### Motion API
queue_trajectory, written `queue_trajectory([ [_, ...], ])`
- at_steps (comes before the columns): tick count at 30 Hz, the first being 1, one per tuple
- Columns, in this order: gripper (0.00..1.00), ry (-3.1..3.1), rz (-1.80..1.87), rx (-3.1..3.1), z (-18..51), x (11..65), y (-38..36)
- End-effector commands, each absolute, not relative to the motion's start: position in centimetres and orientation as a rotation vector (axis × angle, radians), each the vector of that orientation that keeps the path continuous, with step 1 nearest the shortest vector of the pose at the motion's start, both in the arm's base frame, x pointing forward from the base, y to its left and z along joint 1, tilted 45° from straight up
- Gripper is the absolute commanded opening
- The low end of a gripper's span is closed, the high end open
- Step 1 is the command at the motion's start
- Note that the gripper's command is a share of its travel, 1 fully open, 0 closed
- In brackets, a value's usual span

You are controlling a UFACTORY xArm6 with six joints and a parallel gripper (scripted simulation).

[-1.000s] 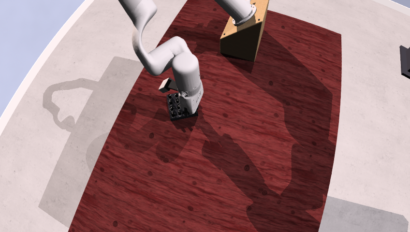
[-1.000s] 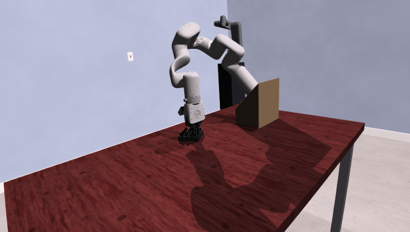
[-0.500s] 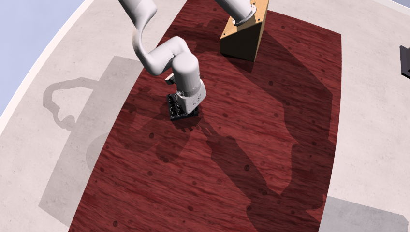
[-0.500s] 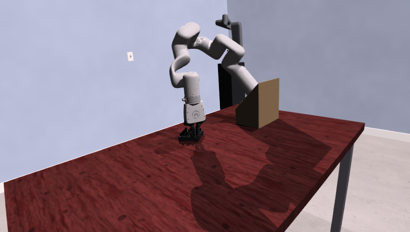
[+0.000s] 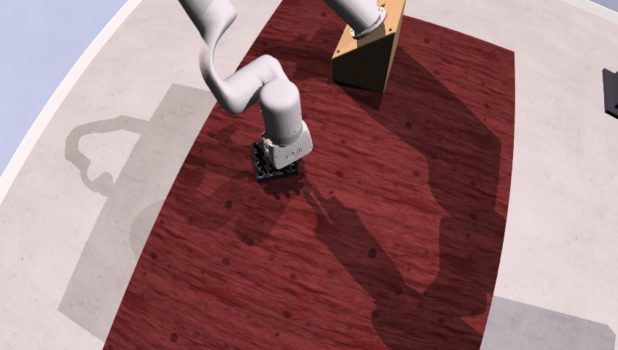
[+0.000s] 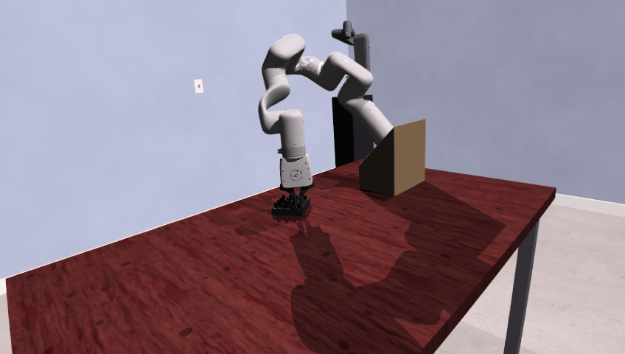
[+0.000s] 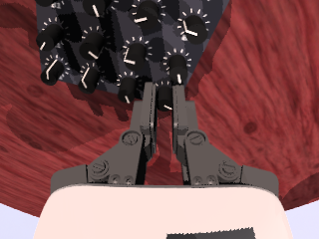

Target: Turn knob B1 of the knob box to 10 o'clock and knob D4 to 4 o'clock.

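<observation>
The black knob box (image 5: pixel 274 169) stands on the dark red table, under my wrist; it also shows in the exterior view (image 6: pixel 290 205). In the wrist view the knob box (image 7: pixel 134 20) fills the upper part, with the names too small to read. My gripper (image 7: pixel 163 96) points straight down and is shut on knob D4 (image 7: pixel 165 95), the box's nearest corner knob. Its white line shows between the fingers, but I cannot read the hour. The gripper (image 6: pixel 294 195) reaches down onto the box.
A tan wooden wedge block (image 5: pixel 366 56) stands behind the box, at the arm's base; it also shows in the exterior view (image 6: pixel 394 158). A black post (image 6: pixel 351 127) rises behind the table. The table's right edge (image 6: pixel 543 197) is far from the box.
</observation>
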State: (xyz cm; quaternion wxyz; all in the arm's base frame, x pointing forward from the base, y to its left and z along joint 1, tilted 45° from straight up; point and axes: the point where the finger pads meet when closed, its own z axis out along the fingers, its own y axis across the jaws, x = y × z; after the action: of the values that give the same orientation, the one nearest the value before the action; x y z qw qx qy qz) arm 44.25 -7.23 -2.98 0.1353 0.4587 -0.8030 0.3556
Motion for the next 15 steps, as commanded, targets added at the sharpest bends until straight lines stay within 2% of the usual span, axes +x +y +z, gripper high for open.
queue_trajectory([
  [1,0.08,-2.399,1.061,1.247,-2.91,44.36,-7.14],
  [15,0.08,-2.531,1.103,1.074,-2.91,44.36,-7.14],
])
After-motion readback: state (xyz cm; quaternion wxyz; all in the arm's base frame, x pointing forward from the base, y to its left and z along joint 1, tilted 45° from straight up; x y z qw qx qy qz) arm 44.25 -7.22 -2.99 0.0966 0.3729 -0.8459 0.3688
